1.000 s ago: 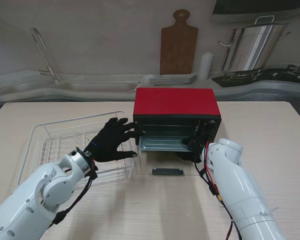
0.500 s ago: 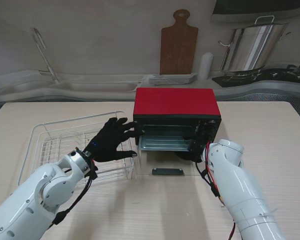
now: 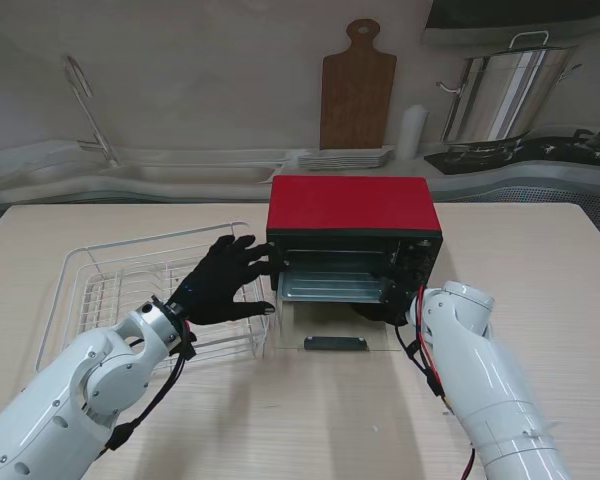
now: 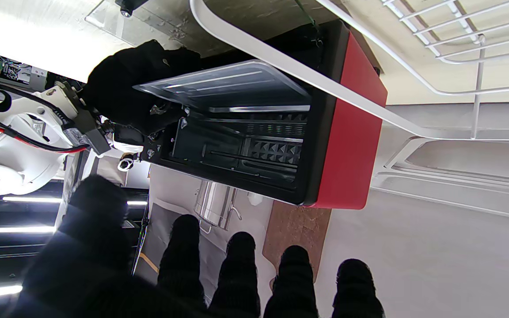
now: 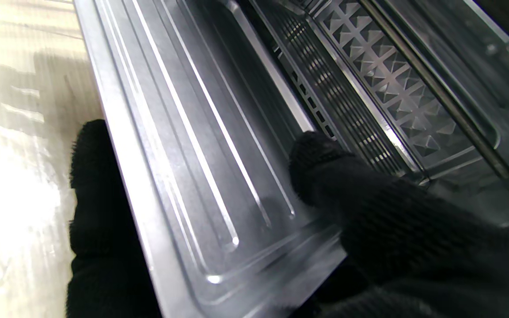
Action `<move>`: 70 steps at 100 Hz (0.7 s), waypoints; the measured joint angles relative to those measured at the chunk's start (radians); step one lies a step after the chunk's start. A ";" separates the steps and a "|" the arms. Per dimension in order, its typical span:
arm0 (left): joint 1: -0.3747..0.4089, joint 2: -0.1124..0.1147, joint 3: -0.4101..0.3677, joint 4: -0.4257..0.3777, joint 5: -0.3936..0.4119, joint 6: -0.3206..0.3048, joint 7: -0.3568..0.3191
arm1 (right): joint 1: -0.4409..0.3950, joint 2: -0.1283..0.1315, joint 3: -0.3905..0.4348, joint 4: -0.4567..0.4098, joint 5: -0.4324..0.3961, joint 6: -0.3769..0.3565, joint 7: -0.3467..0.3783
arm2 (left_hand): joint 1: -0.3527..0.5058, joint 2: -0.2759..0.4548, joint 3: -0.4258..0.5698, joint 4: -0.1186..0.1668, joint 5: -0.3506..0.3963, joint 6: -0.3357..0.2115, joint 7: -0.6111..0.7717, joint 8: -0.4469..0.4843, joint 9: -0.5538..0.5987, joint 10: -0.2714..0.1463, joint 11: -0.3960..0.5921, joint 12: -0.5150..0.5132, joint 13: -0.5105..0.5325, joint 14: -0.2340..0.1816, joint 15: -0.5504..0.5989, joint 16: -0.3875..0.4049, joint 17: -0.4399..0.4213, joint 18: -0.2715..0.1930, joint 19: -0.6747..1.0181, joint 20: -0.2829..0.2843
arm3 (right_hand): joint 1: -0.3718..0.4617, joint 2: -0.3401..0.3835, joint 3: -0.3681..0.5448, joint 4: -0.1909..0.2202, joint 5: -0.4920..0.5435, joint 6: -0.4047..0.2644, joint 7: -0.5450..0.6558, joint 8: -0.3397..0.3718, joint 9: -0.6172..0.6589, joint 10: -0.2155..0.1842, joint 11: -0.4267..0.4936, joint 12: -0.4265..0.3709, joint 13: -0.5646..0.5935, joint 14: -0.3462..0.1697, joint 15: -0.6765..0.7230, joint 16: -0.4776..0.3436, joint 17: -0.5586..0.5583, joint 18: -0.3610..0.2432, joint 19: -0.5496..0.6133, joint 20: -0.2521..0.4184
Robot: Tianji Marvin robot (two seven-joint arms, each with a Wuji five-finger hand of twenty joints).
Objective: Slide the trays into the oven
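Right robot hand [image 3: 395,293] is gripping the ribbed silver metal tray [image 3: 330,287], half inside the red-topped black oven [image 3: 353,215]; left robot hand [image 3: 223,283] is hovering splayed, empty.

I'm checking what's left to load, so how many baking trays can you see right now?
1: the metal tray sits partly inside the open red oven, held at its right end by the right hand. Others may be hidden.

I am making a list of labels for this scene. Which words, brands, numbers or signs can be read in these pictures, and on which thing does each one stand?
None can be read.
The oven: its red top and side are plain; the control strip beside the opening is too dark and small to read.
The tray: bare metal, no marking.
The cutting board and the pot: no text visible.
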 measured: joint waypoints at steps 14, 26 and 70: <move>0.000 0.000 0.000 0.001 0.001 -0.001 0.004 | -0.001 0.001 0.002 0.000 0.015 -0.004 -0.003 | 0.000 0.000 0.000 0.000 0.000 0.000 0.000 0.004 0.000 0.000 0.000 0.000 0.001 0.000 0.000 0.000 0.000 0.000 0.000 0.000 | -0.010 0.005 -0.006 0.002 -0.026 0.011 -0.046 -0.027 -0.017 0.000 -0.035 -0.008 0.000 -0.016 -0.090 -0.040 -0.020 0.000 -0.169 -0.030; 0.000 -0.001 0.000 0.001 0.001 -0.001 0.005 | -0.001 0.001 0.002 0.001 0.020 -0.007 -0.004 | 0.000 0.000 0.000 0.000 0.000 0.001 0.000 0.004 0.000 0.000 0.000 0.000 0.001 0.000 0.000 0.000 0.000 -0.001 0.000 0.000 | -0.010 0.011 -0.024 0.002 -0.026 0.027 -0.080 -0.043 -0.018 0.000 -0.052 -0.017 0.001 -0.035 -0.132 -0.076 -0.023 0.000 -0.227 -0.038; -0.001 -0.001 0.001 0.003 -0.001 -0.001 0.005 | -0.006 0.004 0.018 0.008 0.014 -0.017 0.027 | 0.000 0.000 0.000 0.000 0.000 0.001 0.000 0.005 0.000 0.000 0.000 0.000 0.001 0.000 0.011 0.000 0.000 -0.002 0.000 -0.001 | -0.047 0.026 -0.044 0.001 -0.022 0.036 -0.095 -0.055 -0.026 0.000 -0.052 -0.030 0.000 -0.032 -0.132 -0.079 -0.027 0.000 -0.214 -0.039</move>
